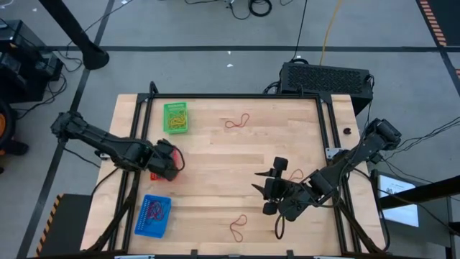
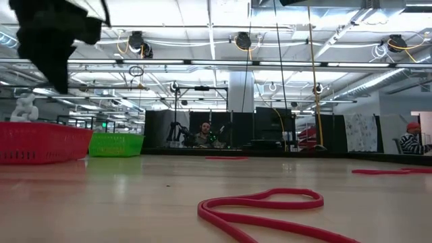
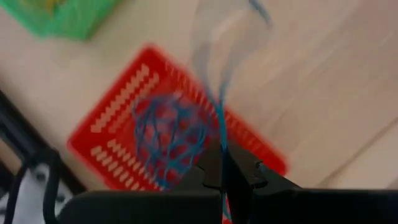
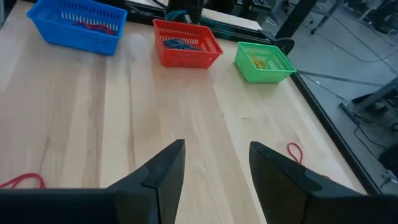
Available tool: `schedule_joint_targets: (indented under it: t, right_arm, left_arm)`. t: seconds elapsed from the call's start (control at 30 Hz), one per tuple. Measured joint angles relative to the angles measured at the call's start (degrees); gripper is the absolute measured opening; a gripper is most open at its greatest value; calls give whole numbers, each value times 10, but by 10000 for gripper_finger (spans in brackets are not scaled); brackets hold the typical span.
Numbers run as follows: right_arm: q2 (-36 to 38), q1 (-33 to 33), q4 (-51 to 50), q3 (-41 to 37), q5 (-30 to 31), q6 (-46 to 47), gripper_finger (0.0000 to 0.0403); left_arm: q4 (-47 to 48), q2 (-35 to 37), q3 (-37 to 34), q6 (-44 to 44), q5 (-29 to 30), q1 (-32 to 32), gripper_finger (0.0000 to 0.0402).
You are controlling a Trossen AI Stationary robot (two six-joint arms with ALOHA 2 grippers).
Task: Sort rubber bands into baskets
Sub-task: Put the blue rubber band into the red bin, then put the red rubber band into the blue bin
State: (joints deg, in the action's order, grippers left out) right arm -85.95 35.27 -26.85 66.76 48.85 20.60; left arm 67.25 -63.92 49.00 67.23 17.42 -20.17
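At the table's left, the green basket (image 1: 175,117) at the far end holds yellow bands; the red basket (image 4: 186,43) holds blue bands, and the left gripper (image 1: 167,160) hovers over it, clenched on a blue rubber band (image 3: 219,106) that dangles above the basket; the blue basket (image 1: 154,215) at the near end holds red bands. On bare wood toward the middle lie red bands: one far (image 1: 237,121), one near (image 1: 238,228). At the right, the right gripper (image 1: 271,188) hangs above the table, fingers spread, holding nothing; another red band (image 1: 295,175) lies beside it. Judging by this, most bands are sorted; the loose red ones remain.
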Motion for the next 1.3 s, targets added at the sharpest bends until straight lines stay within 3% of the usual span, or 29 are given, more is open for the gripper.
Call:
schedule_joint_targets:
  t: [0.23,0.63,1.2,1.3]
  right_arm:
    - [0,1,0,0,-12,-7,171]
    - [0,1,4,0,-12,-18,171]
    - [0,1,5,0,-14,-13,171]
    - [0,-2,4,0,-75,1,171]
  left_arm:
    - [-4,-10,-45,26,-24,0,5]
    - [-3,-9,-46,32,-48,0,39]
    - [38,-9,-41,8,-67,0,159]
    - [38,-9,-25,-1,-61,-1,162]
